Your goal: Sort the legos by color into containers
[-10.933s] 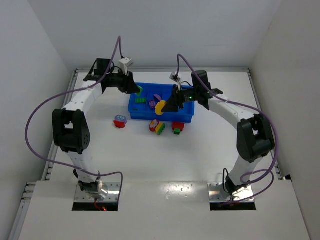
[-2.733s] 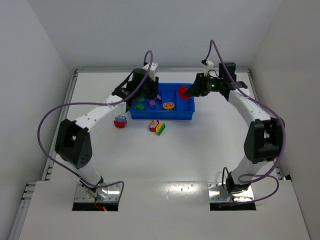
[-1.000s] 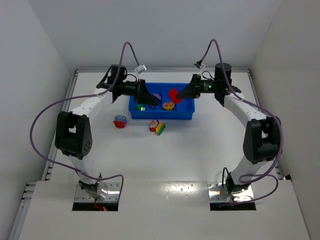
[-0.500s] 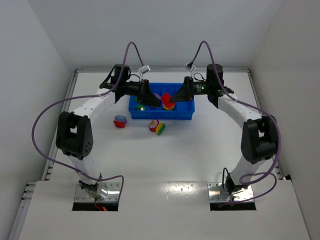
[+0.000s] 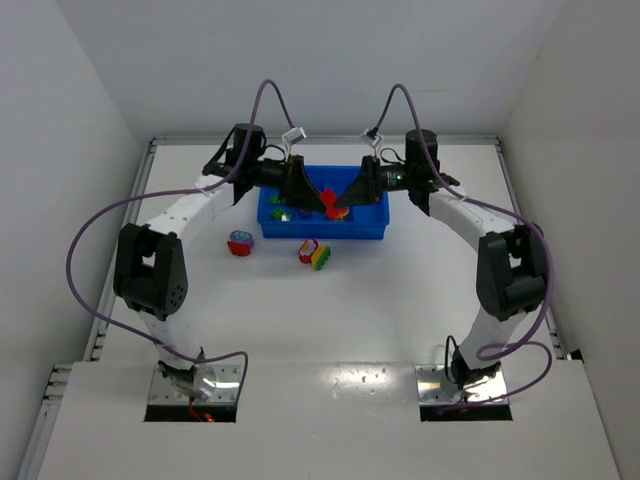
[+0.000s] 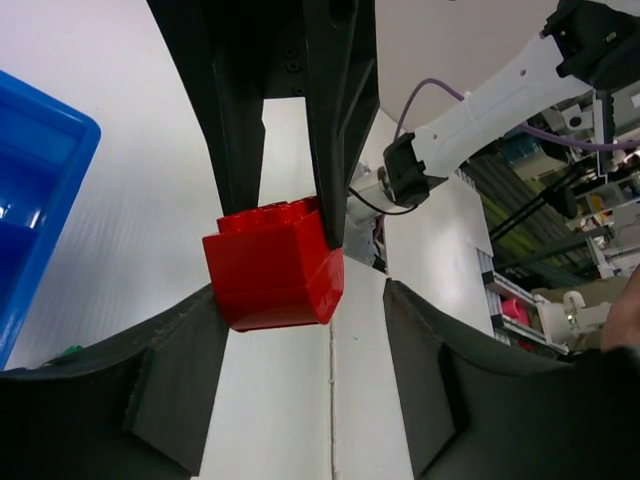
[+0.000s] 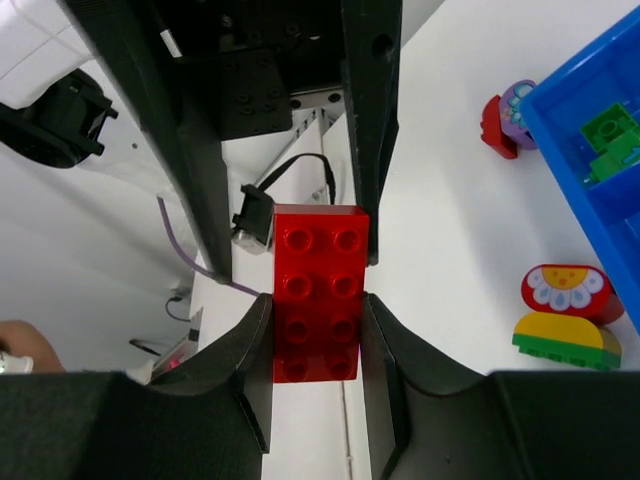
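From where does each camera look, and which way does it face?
Top external: above, behind the bases, facing down at the blue tray; left arm, right arm show.
Left wrist: faces the red brick; left fingers show.
Right wrist: faces that brick, clamped between right fingers.
Both wrist views share the brick, from opposite ends.

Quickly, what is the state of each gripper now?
Left gripper: open, jaws around the red brick, gap on one side.
Right gripper: shut on the red brick.
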### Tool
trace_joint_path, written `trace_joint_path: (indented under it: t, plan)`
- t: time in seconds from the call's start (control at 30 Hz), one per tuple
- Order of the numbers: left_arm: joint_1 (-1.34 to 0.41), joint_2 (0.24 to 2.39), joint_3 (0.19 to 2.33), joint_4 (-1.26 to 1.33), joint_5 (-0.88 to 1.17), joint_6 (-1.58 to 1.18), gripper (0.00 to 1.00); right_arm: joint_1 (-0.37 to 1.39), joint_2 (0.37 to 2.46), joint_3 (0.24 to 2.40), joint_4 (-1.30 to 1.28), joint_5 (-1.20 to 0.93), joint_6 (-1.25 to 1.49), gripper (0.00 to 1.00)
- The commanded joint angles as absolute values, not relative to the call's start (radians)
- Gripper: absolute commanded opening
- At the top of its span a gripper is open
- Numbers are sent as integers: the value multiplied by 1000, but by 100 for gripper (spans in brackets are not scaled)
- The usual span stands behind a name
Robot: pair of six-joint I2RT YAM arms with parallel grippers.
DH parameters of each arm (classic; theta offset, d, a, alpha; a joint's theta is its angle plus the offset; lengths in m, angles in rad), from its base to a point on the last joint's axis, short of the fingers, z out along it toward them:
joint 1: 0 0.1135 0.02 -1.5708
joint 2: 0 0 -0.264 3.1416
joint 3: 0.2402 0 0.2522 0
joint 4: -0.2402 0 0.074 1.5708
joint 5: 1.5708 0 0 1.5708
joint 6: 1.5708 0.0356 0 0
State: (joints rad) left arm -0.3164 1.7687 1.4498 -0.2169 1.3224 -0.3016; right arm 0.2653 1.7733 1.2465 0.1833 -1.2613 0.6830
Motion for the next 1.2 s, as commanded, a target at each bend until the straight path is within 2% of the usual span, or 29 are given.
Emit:
trace_joint_path:
  t: [0.0,0.07,0.1,0.17,0.2,0.3,0.6,0.8,0.87,0.97,1.17]
  plan:
    - [-325,1732,1485,-163,1356,-299,61,287,1776,1293,242,-1282,678,1]
    - [-325,1732,1485,-153,1356,-311,53,287,1776,1293,242,-1282,669,1]
    - [-325,1741,1485,-144,1356,-328,46,287,1776,1302,242,-1282,669,1]
    - [-325,1750,1485,-117,1356,-350,38,287,1776,1302,242,-1282,669,1]
    - [-325,1750,1485,-107,1347,-373,29,287,1776,1302,242,-1282,669,1]
    - [-325,1750,1464,-87,1347,-391,18,278,1776,1302,242,-1258,660,1]
    - [-316,1675,1310,-78,1318,-391,15,169,1733,1302,114,-1137,537,0]
    - [-307,1597,1224,-78,1286,-382,15,112,1744,1348,3,-1048,402,0]
    - [-298,1579,1203,-78,1256,-373,15,98,1744,1370,-92,-956,291,0]
    - [-279,1540,1222,-144,1149,-301,15,132,1753,1404,-262,-733,126,0]
    - [-279,1454,1252,-196,767,-258,15,172,1763,1391,-273,-421,81,2]
